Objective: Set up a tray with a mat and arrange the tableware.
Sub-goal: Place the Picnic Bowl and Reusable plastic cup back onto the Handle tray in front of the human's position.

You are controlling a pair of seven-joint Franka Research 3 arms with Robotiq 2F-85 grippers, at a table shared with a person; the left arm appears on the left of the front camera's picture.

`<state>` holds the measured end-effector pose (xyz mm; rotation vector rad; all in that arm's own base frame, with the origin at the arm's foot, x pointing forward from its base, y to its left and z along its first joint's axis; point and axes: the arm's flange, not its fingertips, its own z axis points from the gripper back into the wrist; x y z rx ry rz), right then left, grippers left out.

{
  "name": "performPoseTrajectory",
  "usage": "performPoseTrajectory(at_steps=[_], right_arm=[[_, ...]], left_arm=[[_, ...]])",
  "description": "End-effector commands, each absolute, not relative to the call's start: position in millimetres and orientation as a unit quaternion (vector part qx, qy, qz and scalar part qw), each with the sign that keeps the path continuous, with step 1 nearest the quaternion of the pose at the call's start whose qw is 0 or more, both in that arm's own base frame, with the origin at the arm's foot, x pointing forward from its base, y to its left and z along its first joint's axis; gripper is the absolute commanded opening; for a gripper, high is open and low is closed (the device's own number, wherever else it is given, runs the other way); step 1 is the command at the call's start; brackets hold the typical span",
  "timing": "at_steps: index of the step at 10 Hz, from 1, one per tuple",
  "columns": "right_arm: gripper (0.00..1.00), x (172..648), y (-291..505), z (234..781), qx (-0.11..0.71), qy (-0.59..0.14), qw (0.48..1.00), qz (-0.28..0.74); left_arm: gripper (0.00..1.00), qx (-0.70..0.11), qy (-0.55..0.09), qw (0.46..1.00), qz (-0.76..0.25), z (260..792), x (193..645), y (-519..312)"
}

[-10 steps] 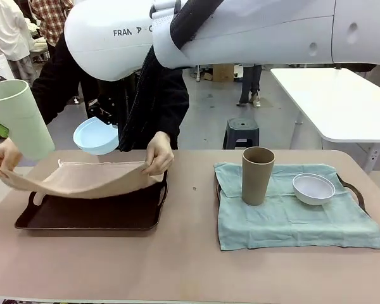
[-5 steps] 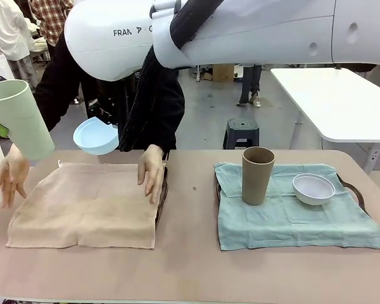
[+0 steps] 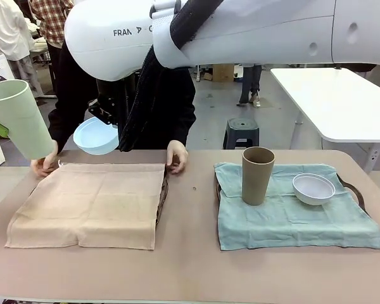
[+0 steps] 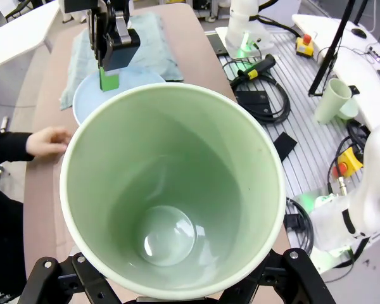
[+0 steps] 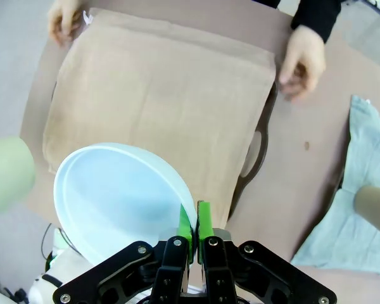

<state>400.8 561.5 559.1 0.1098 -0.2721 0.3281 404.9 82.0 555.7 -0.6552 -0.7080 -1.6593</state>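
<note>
- The tan mat, held lifted above the dark tray a second ago, now lies flat, covering it.
- The person's hands have shifted to the mat's 12 o'clock corners.

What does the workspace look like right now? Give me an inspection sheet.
Surface: table, tan mat laid over the left tray, person's hands at its far corners.
Job's things: brown tumbler and white bowl on the green mat.
Clutter: nothing seen.
Grippers: left tool holds the green tumbler; right tool pinches the blue bowl, both aloft.
Cables: black leads beside the table, left wrist view.
Surroundings: stool, white table.
</note>
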Motion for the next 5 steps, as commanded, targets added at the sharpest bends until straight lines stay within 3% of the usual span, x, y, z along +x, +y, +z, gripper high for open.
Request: performPoseTrajectory(at_steps=[1,5], right_arm=[[0.00,403.9,565.6,563.2,0.061,-0.133,0.975,0.167],[0.00,403.9,565.6,563.2,0.061,-0.133,0.975,0.167]], left_arm=[[0.00,-0.274,-0.301,0.570,-0.714,558.8,404.0,82.4],[0.00,-0.274,-0.301,0.570,-0.714,558.8,404.0,82.4]])
